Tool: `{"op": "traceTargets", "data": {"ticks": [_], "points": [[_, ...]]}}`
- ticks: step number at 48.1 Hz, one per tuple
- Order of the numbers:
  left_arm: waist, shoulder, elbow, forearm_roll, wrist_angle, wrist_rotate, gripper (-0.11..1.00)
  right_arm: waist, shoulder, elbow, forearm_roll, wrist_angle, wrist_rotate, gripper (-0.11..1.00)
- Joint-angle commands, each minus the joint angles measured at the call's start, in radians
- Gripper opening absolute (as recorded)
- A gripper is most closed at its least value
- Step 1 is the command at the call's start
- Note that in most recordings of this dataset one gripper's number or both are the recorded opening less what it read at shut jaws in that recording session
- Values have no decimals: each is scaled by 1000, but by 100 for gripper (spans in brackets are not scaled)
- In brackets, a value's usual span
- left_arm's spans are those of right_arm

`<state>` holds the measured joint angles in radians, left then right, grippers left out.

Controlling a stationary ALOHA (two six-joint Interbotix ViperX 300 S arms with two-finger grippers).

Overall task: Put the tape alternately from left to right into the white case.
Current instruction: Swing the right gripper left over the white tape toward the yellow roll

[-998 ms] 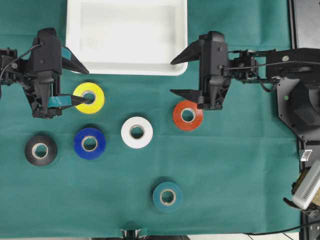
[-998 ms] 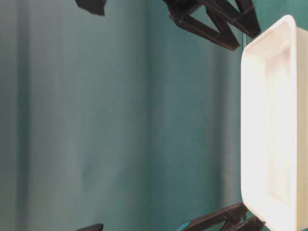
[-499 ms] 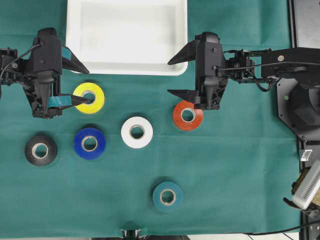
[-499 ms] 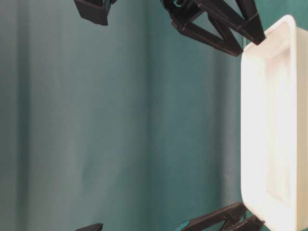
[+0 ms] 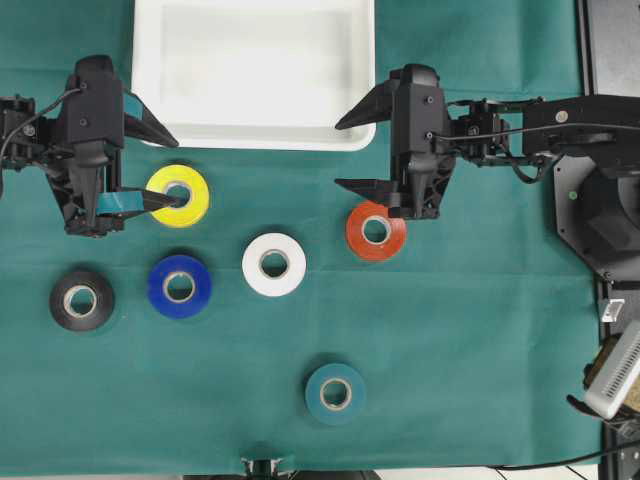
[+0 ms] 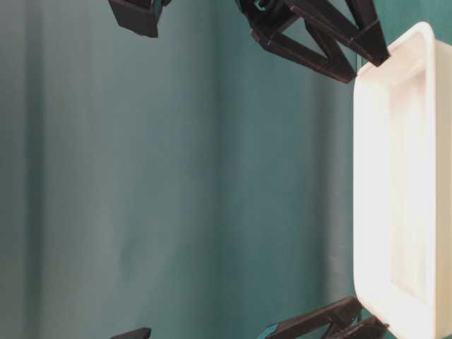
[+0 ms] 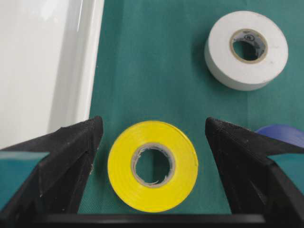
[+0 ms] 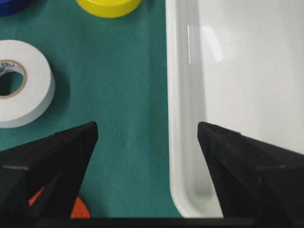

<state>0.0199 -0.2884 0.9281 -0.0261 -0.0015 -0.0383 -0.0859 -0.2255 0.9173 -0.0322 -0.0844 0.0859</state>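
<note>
Six rolls of tape lie flat on the green-covered worktop, one of each colour, and none is in the white case, which sits at the far edge with nothing inside it.

The left gripper has its fingers spread wide and holds nothing. The yellow roll lies directly between them in the left wrist view, with green cloth showing on both sides of it. Beyond those fingers, toward the middle of the worktop, sits the white roll; the blue roll peeks in behind the finger farther from the case, and the black roll lies just beside the blue one.

The right gripper is also spread wide and empty. In its wrist view one finger hangs over the case's near corner and the other over the cloth, with the red-orange roll partly hidden under that one. The teal roll lies well apart from both pairs of fingers, near the front edge.

One case, six rolls, two grippers.
</note>
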Motion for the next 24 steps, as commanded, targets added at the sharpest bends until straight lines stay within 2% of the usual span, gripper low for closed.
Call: {"op": "traceTargets", "data": {"ticks": [1,15,24], "points": [[2,-14,-11,2,-3,0,93,-2,-6,-23,0,-8,2,79],[2,-25,-5,2,-3,0,93,0,8,-41,0,-3,6,79],[2,-23,-3,2,-3,0,93,25,61,-100,0,-2,5,79]]}}
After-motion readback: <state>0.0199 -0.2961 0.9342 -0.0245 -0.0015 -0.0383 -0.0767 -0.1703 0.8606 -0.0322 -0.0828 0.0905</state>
